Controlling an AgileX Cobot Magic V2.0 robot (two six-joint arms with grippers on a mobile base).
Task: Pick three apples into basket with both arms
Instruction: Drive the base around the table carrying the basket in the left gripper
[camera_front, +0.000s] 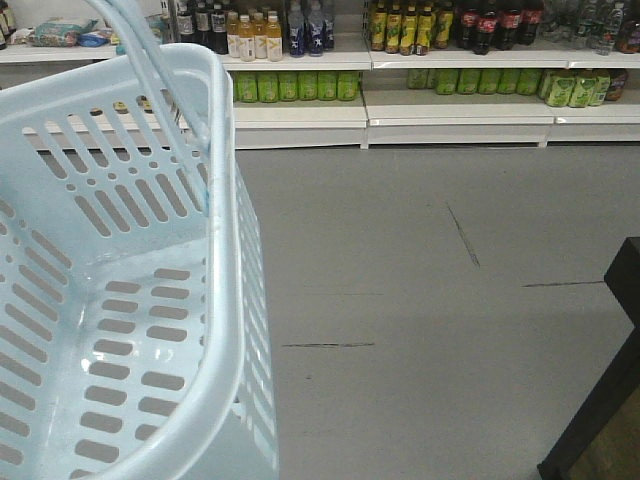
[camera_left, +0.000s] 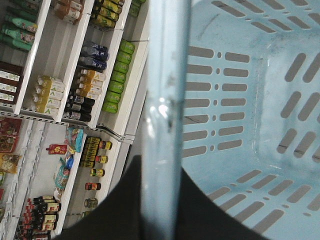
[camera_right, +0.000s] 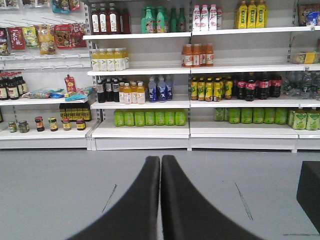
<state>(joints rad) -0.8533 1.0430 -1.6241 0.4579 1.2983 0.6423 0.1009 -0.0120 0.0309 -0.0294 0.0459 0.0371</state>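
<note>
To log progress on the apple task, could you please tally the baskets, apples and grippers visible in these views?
Baskets: 1, the basket.
Apples: 0 in view.
Grippers: 2, the left gripper holding the basket, the right gripper shut and empty.
Total: 3.

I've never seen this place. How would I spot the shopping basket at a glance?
Find the long white shelves of bottled drinks along the back wall, then come forward over the grey floor to the near left. The basket there is pale blue plastic with a hoop handle; unlike anything nearby, its walls and bottom are pierced with rows of slots.
</note>
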